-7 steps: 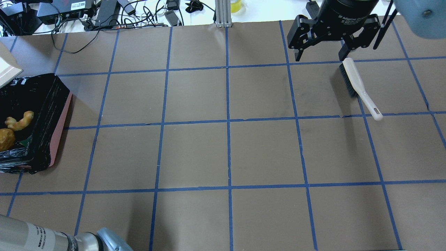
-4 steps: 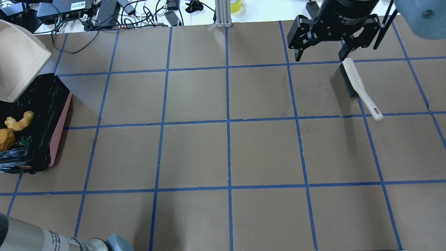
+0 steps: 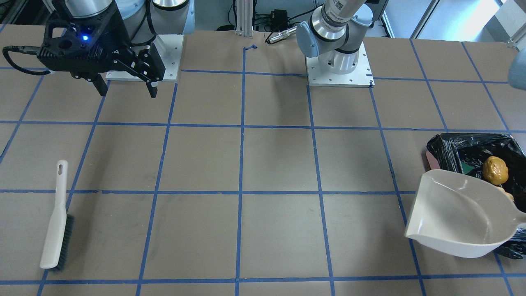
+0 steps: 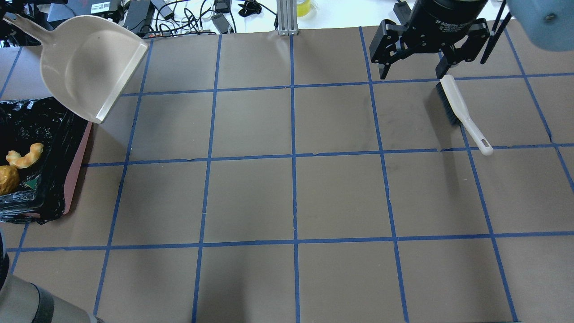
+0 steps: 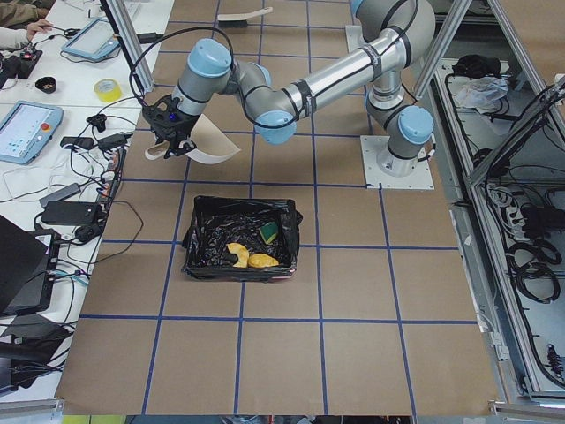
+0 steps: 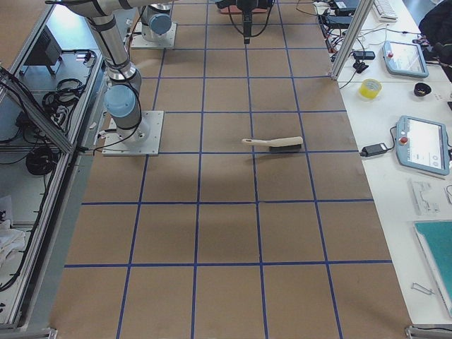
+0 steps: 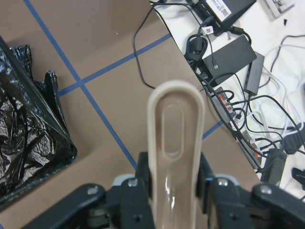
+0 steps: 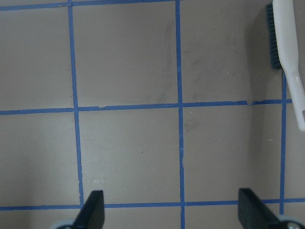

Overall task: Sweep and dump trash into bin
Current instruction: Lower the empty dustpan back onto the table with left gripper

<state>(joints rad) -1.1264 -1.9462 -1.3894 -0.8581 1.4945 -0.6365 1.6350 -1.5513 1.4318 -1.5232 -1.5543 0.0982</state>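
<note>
Three pieces of trash are lying in the bin (image 4: 77, 170), exactly where they were a second ago: a lumpy potato-like oval (image 4: 8, 178), a tan crescent (image 4: 24, 154) just beyond it, and a sponge (image 5: 269, 232) showing its green face beside them. The bin, pink and lined with a crinkled black bag, is sitting at the left edge of the counter (image 4: 291, 197), about midway between the near and far edges. At the near left corner, less of the left arm (image 4: 18, 300) is showing than before, and its blue joint has slid out of the overhead view.

Farther out, toward the right edge, the brush (image 4: 459, 110) is lying flat on the counter with its handle pointing back toward the near right. It has not moved.

The big change is happening along the far edge. Earlier only a sliver of the dustpan (image 4: 87, 63) was poking in over the bin. Now the whole pan is hanging in full view above the far left corner, raised off the counter with its hollow facing up. Its lip is angling to the near right, toward the open counter, and its handle is pointing away to the far left. The left tool (image 7: 172, 179) is pinching that handle, fingers pressed against both sides. Toward the far right corner, the right tool (image 4: 412, 72) is hovering just beyond the brush's bristle end, fingers spread wide, keeping its earlier place.
</note>
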